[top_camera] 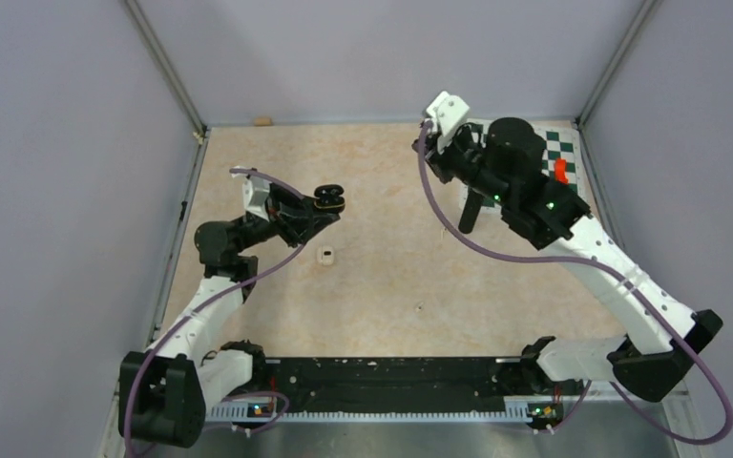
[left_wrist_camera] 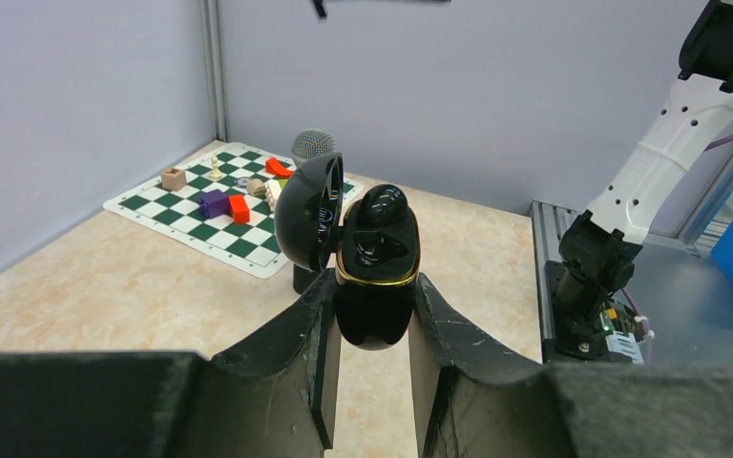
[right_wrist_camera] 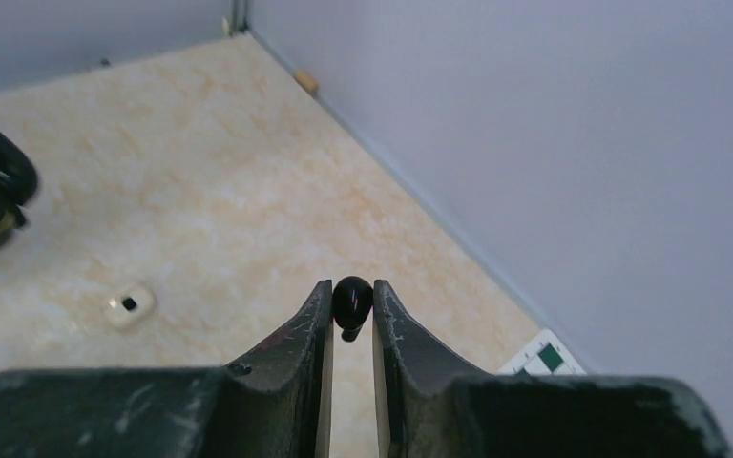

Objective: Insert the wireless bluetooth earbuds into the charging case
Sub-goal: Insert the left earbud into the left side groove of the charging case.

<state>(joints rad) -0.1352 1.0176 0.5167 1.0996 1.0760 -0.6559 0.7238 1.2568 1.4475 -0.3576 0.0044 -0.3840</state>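
Black earbud (right_wrist_camera: 351, 301) sits pinched between right fingers (right_wrist_camera: 307, 329).

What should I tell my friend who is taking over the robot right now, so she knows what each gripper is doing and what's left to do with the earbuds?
Left gripper: shut on the charging case, held off the table, its lid swung open.
Right gripper: shut on one black earbud, in the air, apart from the case.
On the table: a small whitish piece, maybe another bud; too small to tell.
Done: case open and in hand, one bud gripped.
Left: bring the black bud to the case and seat it. I cannot tell whether a bud already sits inside.
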